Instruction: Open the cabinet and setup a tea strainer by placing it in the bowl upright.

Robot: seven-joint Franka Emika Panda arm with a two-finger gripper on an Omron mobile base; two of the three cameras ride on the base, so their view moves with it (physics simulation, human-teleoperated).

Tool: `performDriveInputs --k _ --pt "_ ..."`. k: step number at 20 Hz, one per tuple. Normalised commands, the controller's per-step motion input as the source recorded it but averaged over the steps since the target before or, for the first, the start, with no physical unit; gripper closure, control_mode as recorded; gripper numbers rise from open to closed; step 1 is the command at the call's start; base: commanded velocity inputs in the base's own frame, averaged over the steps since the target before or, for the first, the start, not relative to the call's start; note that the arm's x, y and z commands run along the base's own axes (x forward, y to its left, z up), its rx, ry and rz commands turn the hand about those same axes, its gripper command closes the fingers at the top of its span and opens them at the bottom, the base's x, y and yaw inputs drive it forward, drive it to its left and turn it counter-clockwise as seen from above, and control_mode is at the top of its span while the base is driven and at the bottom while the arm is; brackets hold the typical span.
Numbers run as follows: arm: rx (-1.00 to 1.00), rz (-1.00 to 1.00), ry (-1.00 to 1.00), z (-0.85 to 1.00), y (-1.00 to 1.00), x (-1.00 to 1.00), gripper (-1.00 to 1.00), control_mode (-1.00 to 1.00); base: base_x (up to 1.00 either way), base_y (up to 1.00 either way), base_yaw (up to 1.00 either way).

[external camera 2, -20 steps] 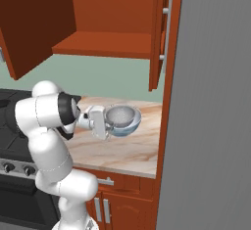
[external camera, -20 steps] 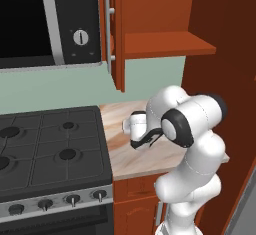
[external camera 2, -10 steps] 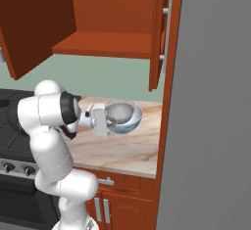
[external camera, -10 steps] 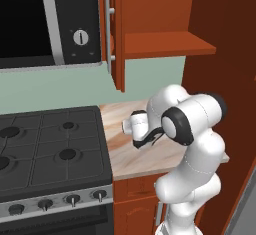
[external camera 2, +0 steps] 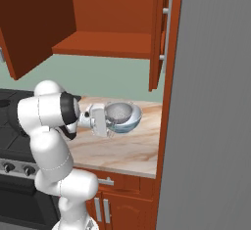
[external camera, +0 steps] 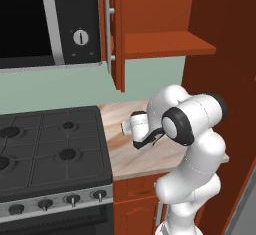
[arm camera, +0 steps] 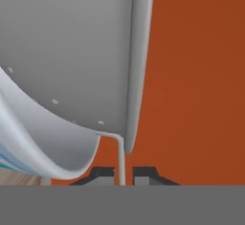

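The cabinet point(external camera 2: 112, 23) above the counter point(external camera 2: 127, 148) stood open, its doors swung wide with the silver handle point(external camera 2: 168, 28) of the right one facing the camera. The strainer point(external camera 2: 120, 111) was held tilted at the bowl point(external camera 2: 128, 123), which rested on the counter beside the stove point(external camera: 50, 149). In the hand view, the gripper point(arm camera: 122, 173) had its jaws nearly closed on the strainer's thin handle point(arm camera: 121, 159), with the bowl's rim just beside it. The microwave point(external camera: 50, 21) hung left of the cabinet.
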Motion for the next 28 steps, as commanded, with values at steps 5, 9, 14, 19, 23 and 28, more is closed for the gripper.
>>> performDriveInputs --k 5,9,14,19,23,28 --pt "0.0 0.01 0.0 -0.01 0.09 0.0 -1.0 -1.0 0.0 0.0 0.0" --pt "0.0 0.0 0.0 0.0 0.0 0.0 -1.0 -1.0 0.0 0.0 0.0" --pt "0.0 0.01 0.0 0.0 0.0 0.0 -1.0 -1.0 0.0 0.0 0.0" --pt "0.0 0.0 0.0 0.0 0.0 0.0 -1.0 -1.0 0.0 0.0 0.0" --pt "0.0 0.0 0.0 0.0 0.02 0.0 -1.0 -1.0 0.0 0.0 0.0" --pt "0.0 0.0 0.0 0.0 0.12 -0.12 -1.0 -1.0 0.0 0.0 0.0"
